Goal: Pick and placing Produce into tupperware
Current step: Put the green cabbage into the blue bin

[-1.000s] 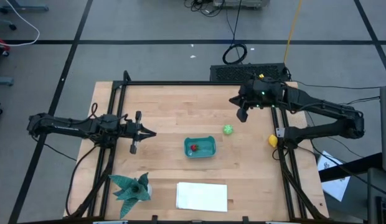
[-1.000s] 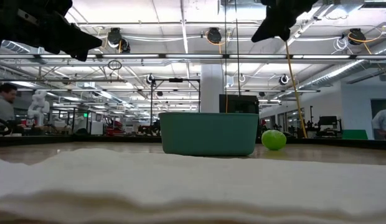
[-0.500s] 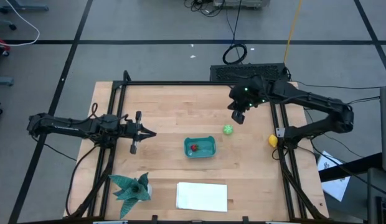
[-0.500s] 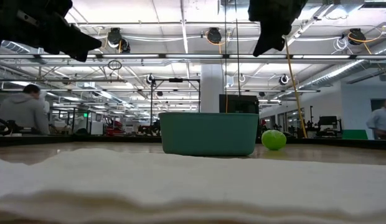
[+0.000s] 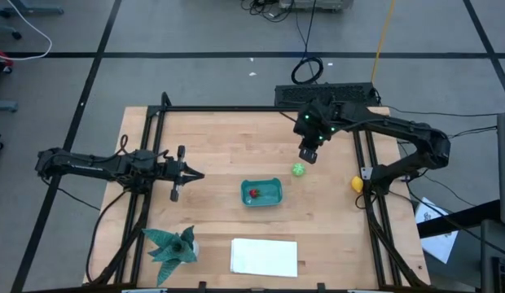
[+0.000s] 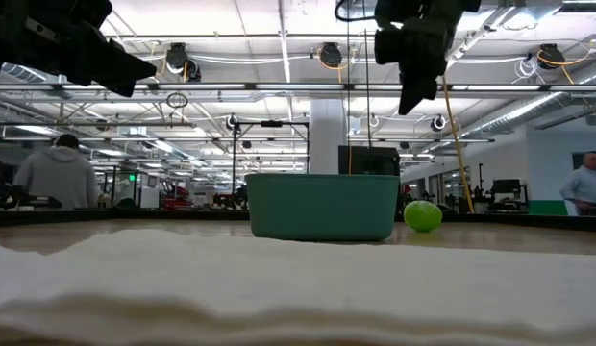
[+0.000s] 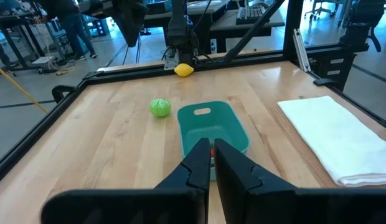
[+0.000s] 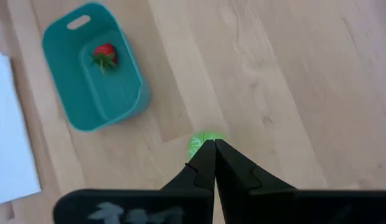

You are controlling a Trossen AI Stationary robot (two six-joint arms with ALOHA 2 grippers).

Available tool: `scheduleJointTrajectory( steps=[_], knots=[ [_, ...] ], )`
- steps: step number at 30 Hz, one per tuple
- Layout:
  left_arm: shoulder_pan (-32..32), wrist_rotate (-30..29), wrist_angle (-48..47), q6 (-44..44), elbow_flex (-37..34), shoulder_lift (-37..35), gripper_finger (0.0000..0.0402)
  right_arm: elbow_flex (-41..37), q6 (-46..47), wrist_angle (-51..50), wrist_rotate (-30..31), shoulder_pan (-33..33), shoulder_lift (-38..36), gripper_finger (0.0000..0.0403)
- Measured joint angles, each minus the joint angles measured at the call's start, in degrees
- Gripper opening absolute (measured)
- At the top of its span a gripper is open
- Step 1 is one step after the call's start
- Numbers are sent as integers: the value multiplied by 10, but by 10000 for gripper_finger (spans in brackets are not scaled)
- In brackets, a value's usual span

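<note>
The teal tub [image 5: 261, 192] sits mid-table with the red produce [image 5: 253, 194] inside it, seen plainly in the right wrist view [image 8: 104, 55]. The light green round produce [image 5: 298, 169] rests on the wood just right of the tub. The yellow produce [image 5: 357, 184] lies at the table's right rail. My right gripper [image 5: 308, 155] hangs shut well above the green piece [image 8: 199, 143], pointing down, clear of it in the low view [image 6: 411, 96]. My left gripper [image 5: 191, 173] waits shut at the table's left, facing the tub [image 7: 211, 127].
A folded white cloth [image 5: 264, 256] lies at the near edge and fills the low view's foreground. The spiky teal star-shaped thing [image 5: 173, 244] sits at the near left. Black frame rails [image 5: 362, 163] run along the table's sides. People stand in the room behind.
My right arm has lowered and tipped its gripper further down, so the shut fingers now hang nearly over the green round piece. The produce and the tub have kept their places.
</note>
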Motion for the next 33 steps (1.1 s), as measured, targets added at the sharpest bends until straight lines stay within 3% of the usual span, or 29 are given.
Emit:
scheduleJointTrajectory(
  steps=[9, 15, 25, 33],
  knots=[
    [0, 0, -10, 0, 0, 0, 26, 0, -21, -10, -13, 5, 27, 35],
    [0, 0, -13, -1, 0, 0, 26, 0, -33, -12, -13, 10, 33, 97],
    [0, 0, -23, -5, 0, 0, 26, -2, -145, -22, -12, 40, 32, 225],
    [0, 0, -30, -10, 0, 0, 26, -56, -181, 28, -10, 53, 32, 279]
  ],
)
